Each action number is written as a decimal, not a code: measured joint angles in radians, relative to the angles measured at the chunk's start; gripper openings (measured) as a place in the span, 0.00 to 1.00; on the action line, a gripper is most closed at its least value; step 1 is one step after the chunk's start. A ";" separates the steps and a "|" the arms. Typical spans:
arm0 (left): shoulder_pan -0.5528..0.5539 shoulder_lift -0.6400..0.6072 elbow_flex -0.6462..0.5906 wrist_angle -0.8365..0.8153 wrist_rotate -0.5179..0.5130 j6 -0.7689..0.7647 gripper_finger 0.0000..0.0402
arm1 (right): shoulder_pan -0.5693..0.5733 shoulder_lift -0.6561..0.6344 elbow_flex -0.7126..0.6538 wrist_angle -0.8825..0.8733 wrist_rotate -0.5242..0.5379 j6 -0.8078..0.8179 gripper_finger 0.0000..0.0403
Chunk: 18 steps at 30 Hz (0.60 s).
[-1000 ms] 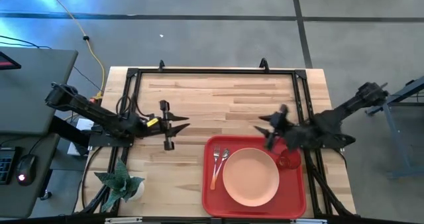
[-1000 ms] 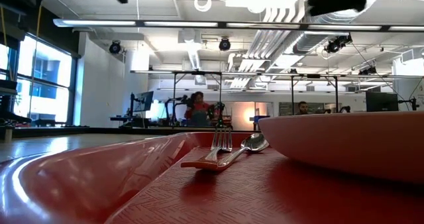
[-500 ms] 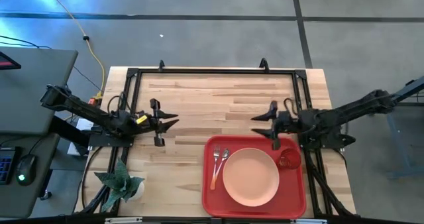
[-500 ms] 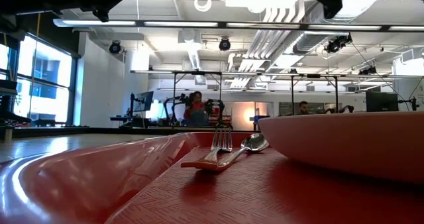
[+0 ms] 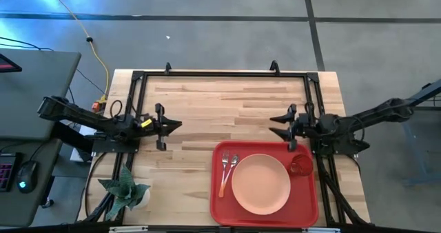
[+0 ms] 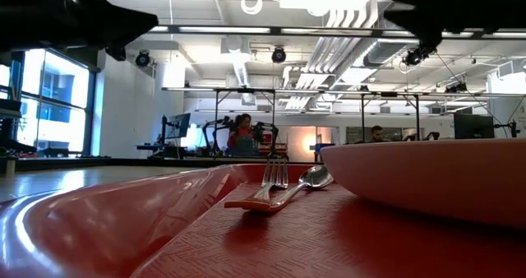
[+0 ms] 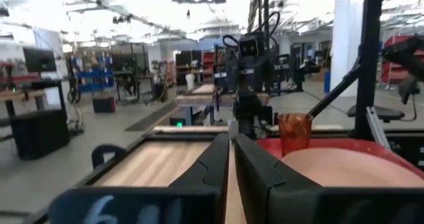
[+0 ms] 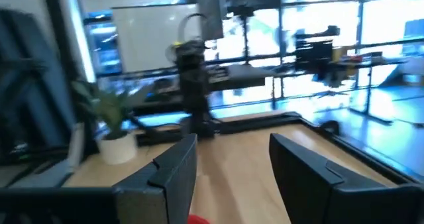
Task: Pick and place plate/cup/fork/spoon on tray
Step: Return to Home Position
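The red tray (image 5: 219, 198) lies at the table's near right. On it rest the salmon-pink plate (image 5: 260, 185), the orange-red cup (image 5: 300, 167) upright by the plate's far right, and the fork (image 5: 224, 165) and spoon (image 5: 231, 165) side by side left of the plate. They also show in the low view: fork (image 6: 271, 178), spoon (image 6: 312, 178), plate (image 6: 436, 175). My left gripper (image 5: 178, 125) is shut and empty over the table's left part. My right gripper (image 5: 275, 125) is open and empty just beyond the tray's far edge.
A small potted plant (image 5: 124, 189) stands at the table's near left corner. A black frame (image 5: 220, 74) runs along the table's far and side edges. Bare wood (image 5: 220, 109) lies between the two grippers.
My right gripper has stayed by the tray's far right, near the cup, and has levelled out. My left gripper has drawn back toward the table's left edge. The things on the tray have stayed put.
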 joint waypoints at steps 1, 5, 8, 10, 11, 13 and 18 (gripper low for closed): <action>0.002 -0.001 0.000 -0.013 0.000 -0.009 0.03 | -0.017 -0.003 -0.030 0.033 0.006 0.002 0.44; -0.002 -0.024 0.000 -0.062 0.002 -0.059 0.01 | -0.081 -0.048 -0.111 0.078 -0.024 0.029 0.44; -0.003 -0.067 0.000 -0.117 0.001 -0.054 0.00 | -0.115 -0.135 -0.109 -0.039 -0.039 0.028 0.44; -0.003 -0.104 0.000 -0.136 -0.002 -0.054 0.00 | -0.128 -0.210 -0.094 -0.152 -0.043 0.045 0.44; -0.003 -0.125 0.000 -0.153 -0.003 -0.054 0.00 | -0.130 -0.249 -0.086 -0.200 -0.054 0.054 0.44; -0.003 -0.172 0.000 -0.208 -0.002 -0.055 0.00 | -0.130 -0.325 -0.081 -0.265 -0.084 0.065 0.44; -0.003 -0.277 0.000 -0.325 0.032 -0.072 0.00 | -0.128 -0.480 -0.111 -0.340 -0.067 0.072 0.44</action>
